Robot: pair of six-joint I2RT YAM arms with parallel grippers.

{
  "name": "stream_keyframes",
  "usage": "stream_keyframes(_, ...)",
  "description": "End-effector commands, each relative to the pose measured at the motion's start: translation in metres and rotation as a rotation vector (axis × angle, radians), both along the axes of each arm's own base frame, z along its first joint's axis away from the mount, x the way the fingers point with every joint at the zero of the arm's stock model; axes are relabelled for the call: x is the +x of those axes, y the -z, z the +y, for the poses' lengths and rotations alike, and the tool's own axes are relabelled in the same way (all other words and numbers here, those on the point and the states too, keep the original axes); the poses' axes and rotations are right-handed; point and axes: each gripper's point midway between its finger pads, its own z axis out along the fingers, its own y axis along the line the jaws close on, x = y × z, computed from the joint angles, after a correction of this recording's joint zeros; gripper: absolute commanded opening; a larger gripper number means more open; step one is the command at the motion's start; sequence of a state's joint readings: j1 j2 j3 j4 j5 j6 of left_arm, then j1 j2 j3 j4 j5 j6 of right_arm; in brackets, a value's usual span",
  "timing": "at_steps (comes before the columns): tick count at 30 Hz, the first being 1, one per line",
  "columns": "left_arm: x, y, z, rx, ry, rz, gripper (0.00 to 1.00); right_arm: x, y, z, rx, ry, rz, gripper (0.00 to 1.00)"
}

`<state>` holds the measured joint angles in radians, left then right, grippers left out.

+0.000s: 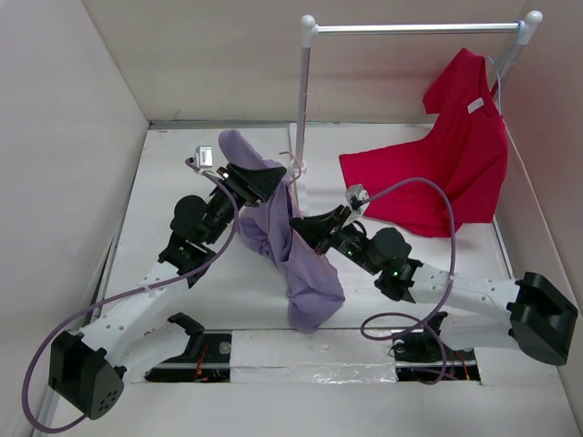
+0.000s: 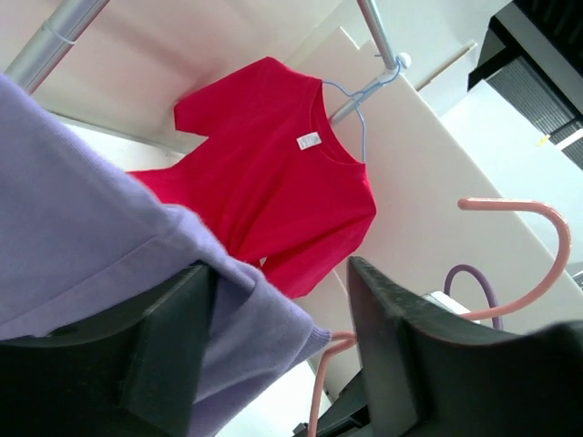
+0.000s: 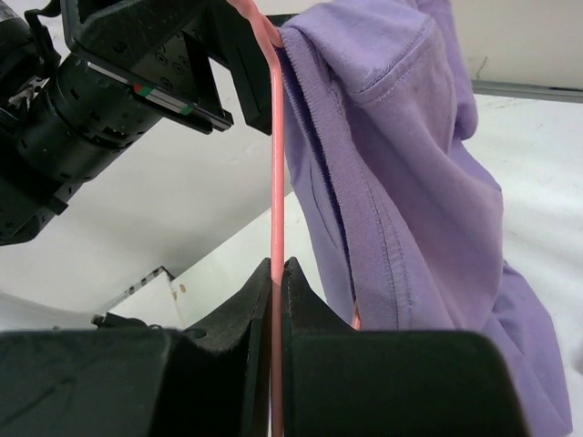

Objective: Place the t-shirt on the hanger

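From above, you see the t-shirt [image 1: 305, 264] bunched between both raised, inward-angled arms over the counter [image 1: 173, 164], and it hides most of the wire. In your left wrist view, the left tool [image 2: 278, 273] is spread, with cloth draped over one finger and the hook of the hanger [image 2: 547, 237] beyond. In the right wrist view, the right tool [image 3: 276, 269] pinches the pink wire.

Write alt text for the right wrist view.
The right gripper is shut on a thin pink wire hanger, with a light purple cloth t-shirt draped against it. The black left arm fills the upper left.
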<state>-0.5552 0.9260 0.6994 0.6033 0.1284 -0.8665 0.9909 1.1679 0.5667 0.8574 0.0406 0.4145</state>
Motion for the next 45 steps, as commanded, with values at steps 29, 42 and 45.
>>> stream_keyframes(29,-0.009,0.007,-0.005,-0.046,0.05,-0.037,0.0,0.003,-0.048,0.025,0.102,0.008,-0.101,0.0)
stream_keyframes(42,-0.027,-0.014,0.025,-0.171,-0.025,-0.076,0.0,-0.005,-0.015,-0.001,0.0,0.05,0.001,0.66)
stream_keyframes(45,-0.033,-0.02,0.034,-0.219,-0.044,-0.086,0.0,-0.01,-0.005,-0.019,-0.027,0.076,0.027,0.65)
